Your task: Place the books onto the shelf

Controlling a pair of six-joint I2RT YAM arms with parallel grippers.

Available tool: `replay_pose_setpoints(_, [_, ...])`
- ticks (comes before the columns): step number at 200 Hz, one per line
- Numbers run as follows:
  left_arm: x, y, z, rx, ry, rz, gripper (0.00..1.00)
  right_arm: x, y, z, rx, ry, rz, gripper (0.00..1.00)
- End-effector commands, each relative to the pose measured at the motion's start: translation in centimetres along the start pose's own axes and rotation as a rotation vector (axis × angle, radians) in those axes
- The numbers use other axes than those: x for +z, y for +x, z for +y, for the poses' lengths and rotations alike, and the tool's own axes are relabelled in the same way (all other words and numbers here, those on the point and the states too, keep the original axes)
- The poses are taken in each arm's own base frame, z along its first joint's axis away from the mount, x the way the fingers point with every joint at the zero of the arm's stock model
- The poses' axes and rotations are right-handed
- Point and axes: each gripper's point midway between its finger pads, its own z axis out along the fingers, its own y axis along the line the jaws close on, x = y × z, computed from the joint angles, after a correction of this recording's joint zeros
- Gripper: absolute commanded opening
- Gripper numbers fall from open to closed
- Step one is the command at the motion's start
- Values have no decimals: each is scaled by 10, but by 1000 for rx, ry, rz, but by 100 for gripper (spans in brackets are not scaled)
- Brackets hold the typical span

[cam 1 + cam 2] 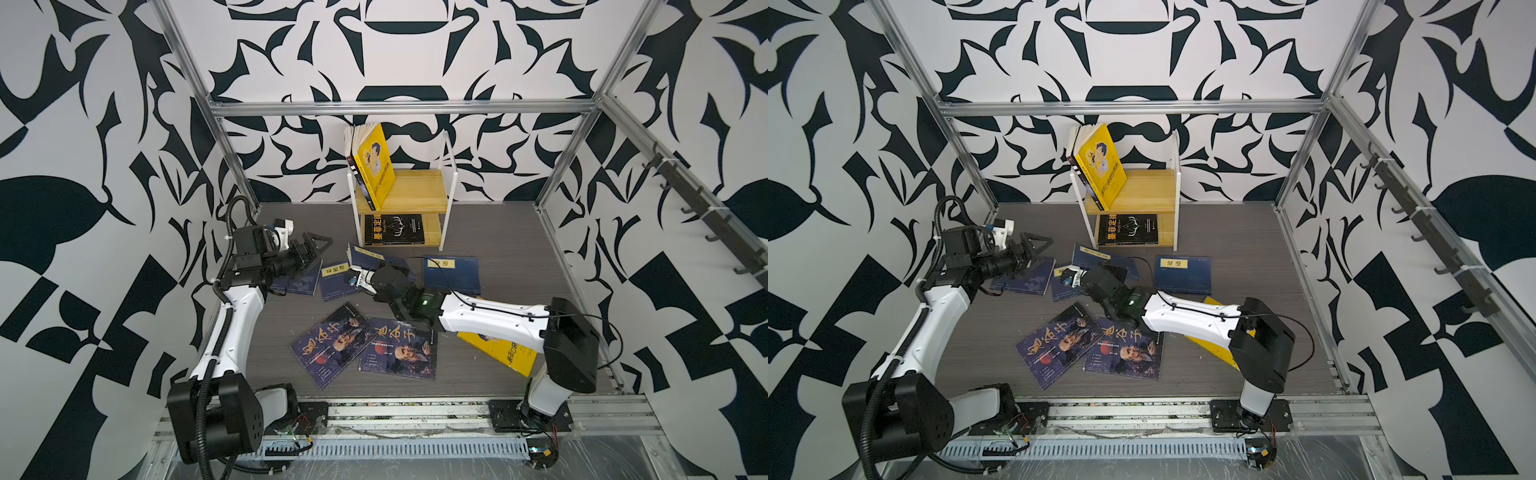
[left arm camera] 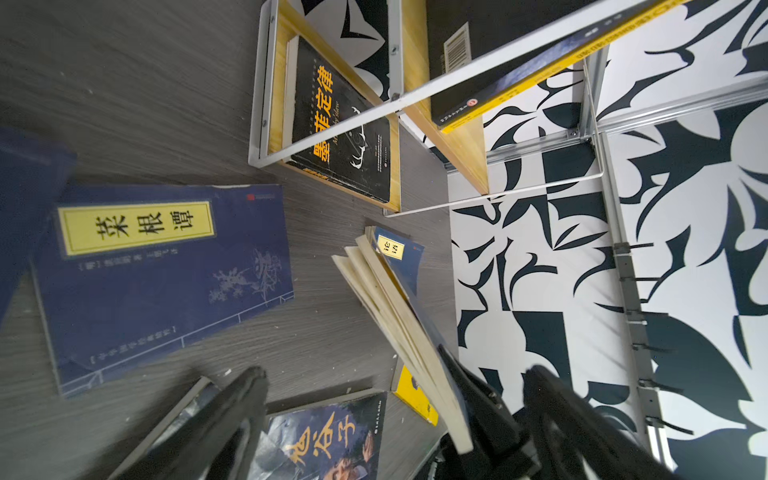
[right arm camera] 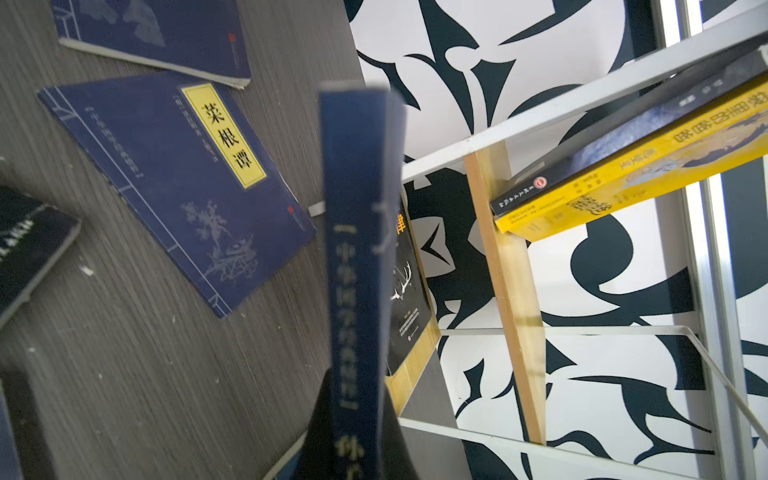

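right gripper [image 3: 359,415] is clamped tight on the lower spine of a thin navy paperback [image 3: 357,232], holding it upright above the dark grey wood-grain table [image 1: 511,249], pages fanning, just in front of the small two-tier wooden shelf with the white frame [image 1: 419,187]. left gripper [image 1: 316,252] hangs nearby, fingers spread wide, gripping nothing. on the shelf, a yellow cartoon book [image 1: 376,166] leans on the top board and a black book with a yellow title [image 1: 392,229] lies flat below. flat on the table: a navy book with a yellow label [image 1: 451,274], a dark blue calligraphy book [image 1: 328,349] beside its twin [image 1: 399,349], and another yellow book [image 1: 498,353] partly under the right arm.
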Motion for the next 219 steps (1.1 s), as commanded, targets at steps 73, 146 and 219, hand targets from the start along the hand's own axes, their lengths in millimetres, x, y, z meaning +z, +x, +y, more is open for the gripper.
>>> replay_pose_setpoints(73, [-34,-17,37,262,-355,-111,99,8,36,-59,-115,16,34,0])
replay_pose_setpoints(146, [-55,-24,35,514,-515,-84,99,55,24,-74,-186,107,15,0])
replay_pose_setpoints(219, [-48,-10,29,538,-467,-56,100,107,25,-99,-210,208,29,0])
